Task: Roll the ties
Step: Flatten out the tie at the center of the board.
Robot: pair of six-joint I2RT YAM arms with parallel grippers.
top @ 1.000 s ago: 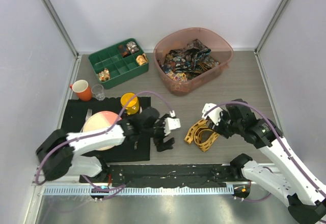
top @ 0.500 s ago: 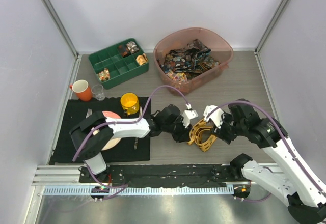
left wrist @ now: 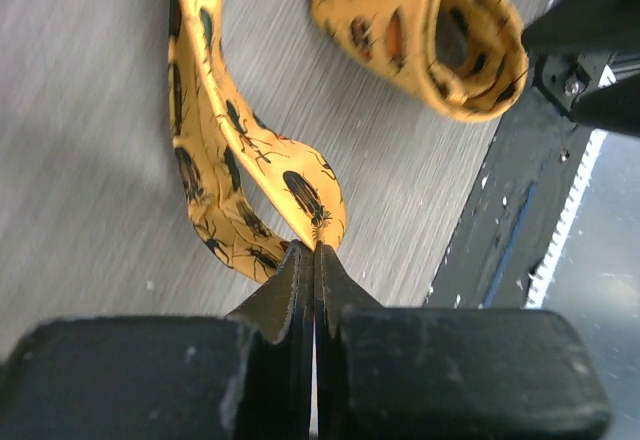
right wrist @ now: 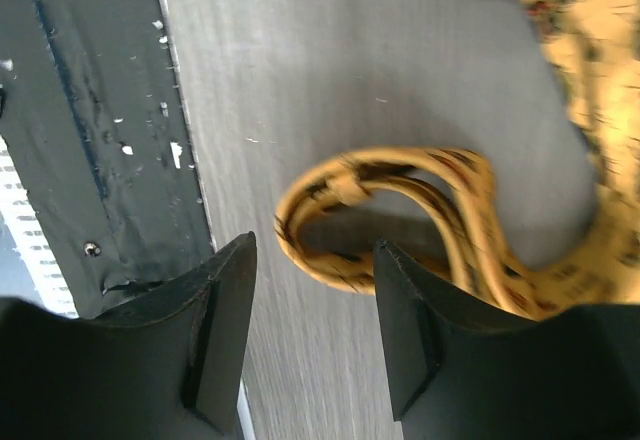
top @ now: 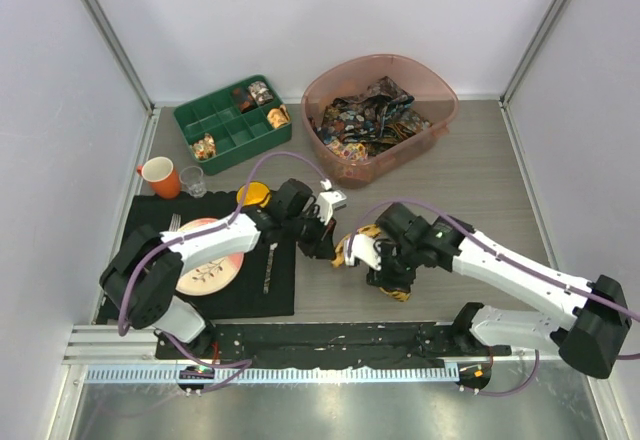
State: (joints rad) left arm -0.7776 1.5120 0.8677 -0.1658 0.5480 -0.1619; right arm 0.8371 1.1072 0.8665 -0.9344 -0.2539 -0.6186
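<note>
The yellow-orange tie [top: 345,252] with dark insect prints lies loosely curled on the grey table. My left gripper [top: 330,245] is shut, its tips pinching a fold at the tie's left end [left wrist: 310,200]; the band curves away from there towards a rolled coil [left wrist: 430,30]. My right gripper [top: 386,274] hangs over the coiled part, jaws open. In the right wrist view the coil [right wrist: 350,178] lies on the table just ahead of the gap between the fingers [right wrist: 315,250], gripped by neither. Several dark printed ties [top: 368,120] fill the pink bin.
The pink bin [top: 440,90] stands at the back. A green compartment tray [top: 225,120] with trinkets is at the back left. A black mat [top: 150,220] carries a plate [top: 205,272], fork [top: 268,268] and yellow cup [top: 252,195]. An orange mug [top: 158,175] and glass [top: 193,182] stand beside it.
My left gripper came to the tie, shut on its left end and drew it left. My right arm swung left and now hangs over the coil, still open.
</note>
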